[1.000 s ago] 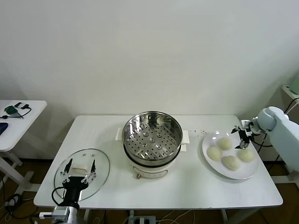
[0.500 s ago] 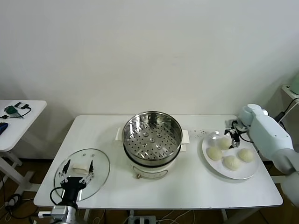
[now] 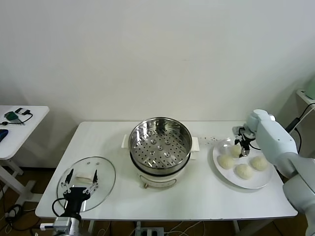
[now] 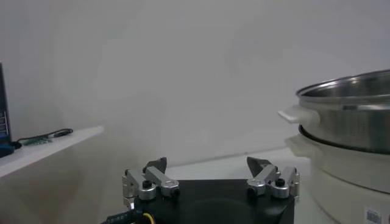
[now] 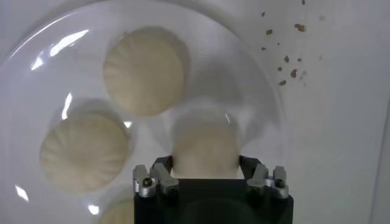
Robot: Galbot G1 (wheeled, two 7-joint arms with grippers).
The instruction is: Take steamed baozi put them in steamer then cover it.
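Shiny perforated metal steamer (image 3: 160, 145), clear glass cover (image 3: 86, 183), glossy plate (image 3: 220, 168)

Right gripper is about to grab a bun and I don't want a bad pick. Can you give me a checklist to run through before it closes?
1. The right gripper is lined up on one baozi, a finger on each side: ok.
2. Fingers open wide enough to straddle it: ok.
3. Neighbouring baozi on the white plate clear of the fingers: ok.
4. Fingers low enough to grip the bun's sides: ok.
5. Steamer open, perforated tray free: ok.
6. Glass lid out of the way on the table, with the left gripper hovering open over it: ok.
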